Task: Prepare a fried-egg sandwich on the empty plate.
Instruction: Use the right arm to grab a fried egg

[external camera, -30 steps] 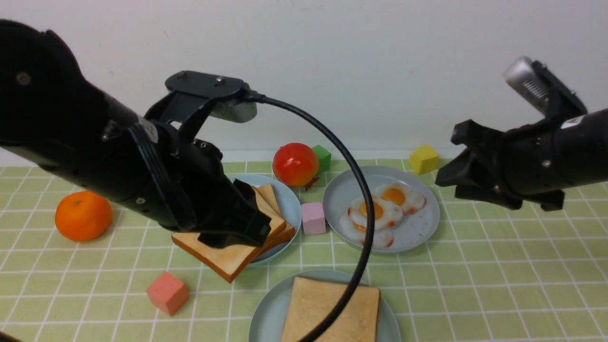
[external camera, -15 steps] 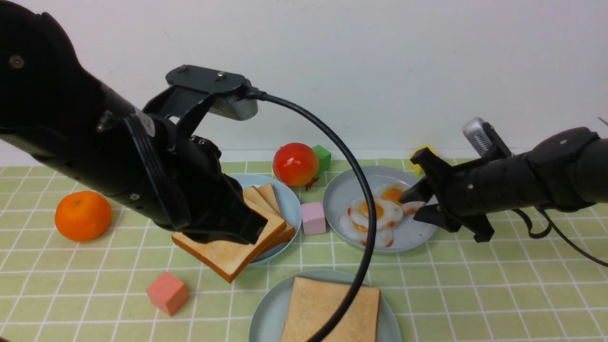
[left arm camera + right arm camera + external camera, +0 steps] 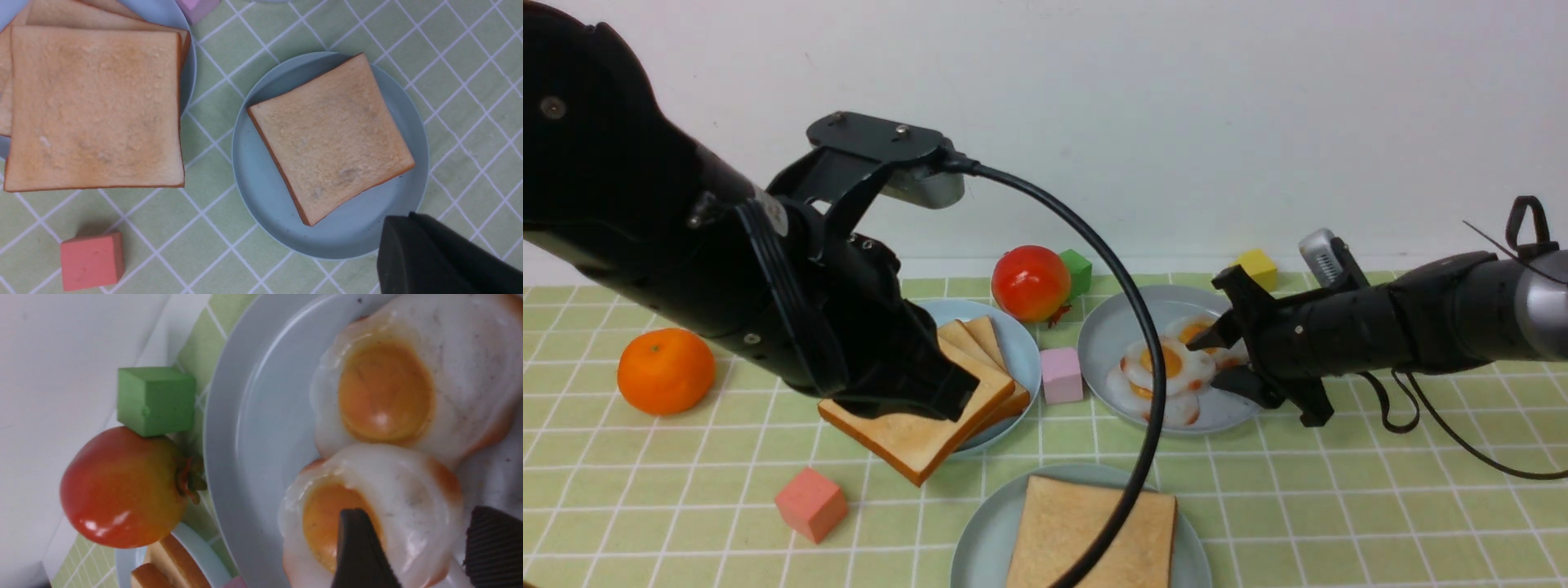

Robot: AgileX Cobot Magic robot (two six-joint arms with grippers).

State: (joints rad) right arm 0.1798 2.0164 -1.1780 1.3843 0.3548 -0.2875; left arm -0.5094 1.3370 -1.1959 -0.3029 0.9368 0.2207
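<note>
The aqua-green plate [image 3: 980, 539] at the front centre carries one toast slice [image 3: 1094, 531]; both show in the left wrist view, plate [image 3: 261, 212] and slice [image 3: 331, 139]. My left gripper [image 3: 931, 396] hangs shut and empty above the table; in its wrist view [image 3: 404, 222] it is over the plate's rim. Three fried eggs lie on the speckled grey plate [image 3: 1241, 400]. My right gripper [image 3: 1213, 359] is open and low over the middle egg [image 3: 1168, 363]. In the right wrist view [image 3: 425, 547] its fingers straddle that egg [image 3: 408, 490].
A loose toast slice [image 3: 907, 433] leans off the light-blue plate [image 3: 1021, 351], which holds more slices. Around them are an orange [image 3: 666, 371], a red fruit [image 3: 1029, 282], green [image 3: 1078, 269], yellow [image 3: 1258, 265], pink [image 3: 1062, 376] and salmon [image 3: 809, 502] cubes. A black cable [image 3: 1143, 367] arcs over the middle.
My right arm has come down and reached left, from high at the right onto the egg plate. My left arm has barely moved. The toast slices have not moved.
</note>
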